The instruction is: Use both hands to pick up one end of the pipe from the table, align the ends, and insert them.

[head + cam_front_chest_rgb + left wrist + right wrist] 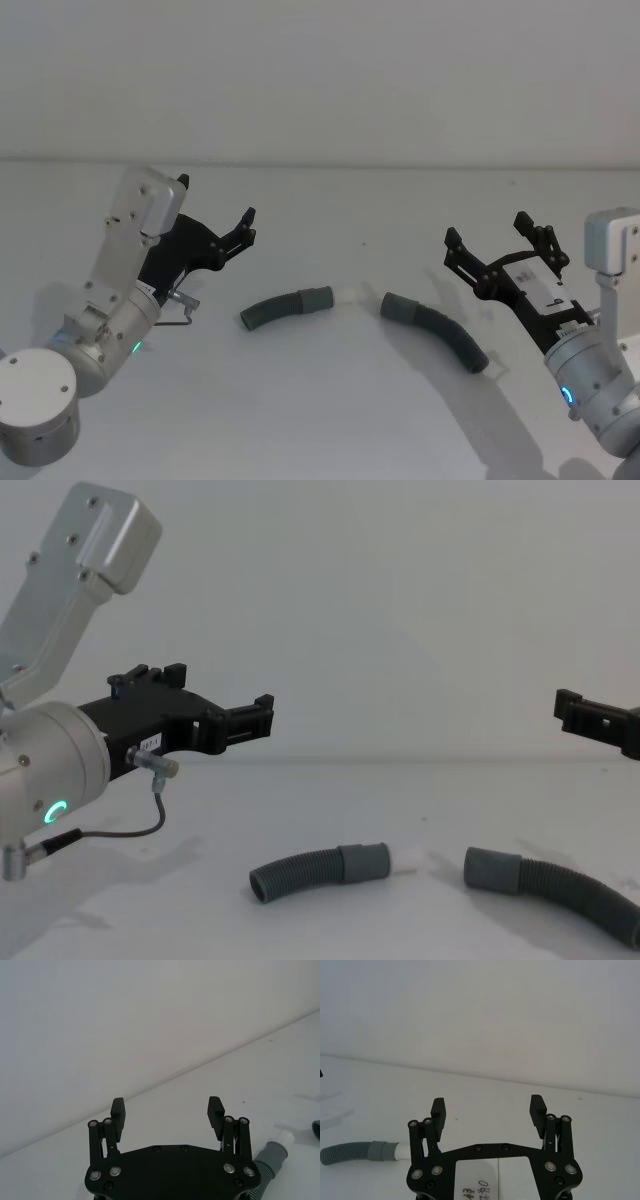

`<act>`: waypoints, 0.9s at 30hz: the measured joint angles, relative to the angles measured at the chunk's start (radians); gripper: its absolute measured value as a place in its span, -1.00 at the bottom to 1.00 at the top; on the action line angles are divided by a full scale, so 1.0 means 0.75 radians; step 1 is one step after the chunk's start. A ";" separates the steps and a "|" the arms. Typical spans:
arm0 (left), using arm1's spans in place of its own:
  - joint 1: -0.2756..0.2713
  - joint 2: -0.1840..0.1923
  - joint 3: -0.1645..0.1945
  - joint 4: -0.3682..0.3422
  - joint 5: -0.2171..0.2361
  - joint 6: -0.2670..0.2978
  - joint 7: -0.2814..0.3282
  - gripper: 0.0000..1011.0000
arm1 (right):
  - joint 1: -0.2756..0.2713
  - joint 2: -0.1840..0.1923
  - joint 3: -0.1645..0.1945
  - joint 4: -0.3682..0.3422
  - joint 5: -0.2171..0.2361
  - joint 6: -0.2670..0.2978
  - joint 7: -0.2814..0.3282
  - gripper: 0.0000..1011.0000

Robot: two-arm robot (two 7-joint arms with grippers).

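Note:
On the white table lie two dark grey ribbed pieces of pipe. The short piece has a grey cuff with a white tip. This tip faces the plain cuff of the longer curved piece, with a small gap between the ends. My left gripper hovers open, up and to the left of the short piece. To the right of the longer piece, my right gripper is also open and raised. Neither holds anything.
A plain pale wall rises behind the table's far edge. A thin cable loops under the left wrist. Bare table surface surrounds the two hose pieces on all sides.

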 joint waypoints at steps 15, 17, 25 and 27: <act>0.000 0.000 0.000 0.000 0.000 0.000 0.000 0.98 | 0.000 0.000 0.000 0.000 0.000 0.000 0.000 0.98; 0.000 0.000 0.000 0.000 0.000 0.000 0.000 0.98 | 0.000 0.000 0.000 0.000 0.000 0.000 0.000 0.98; 0.000 0.000 0.000 0.000 0.000 0.000 0.000 0.98 | 0.000 0.000 0.000 0.000 0.000 0.000 0.000 0.98; 0.000 0.000 0.000 0.000 0.000 0.000 0.000 0.98 | 0.000 0.000 0.000 0.000 0.000 0.000 0.000 0.98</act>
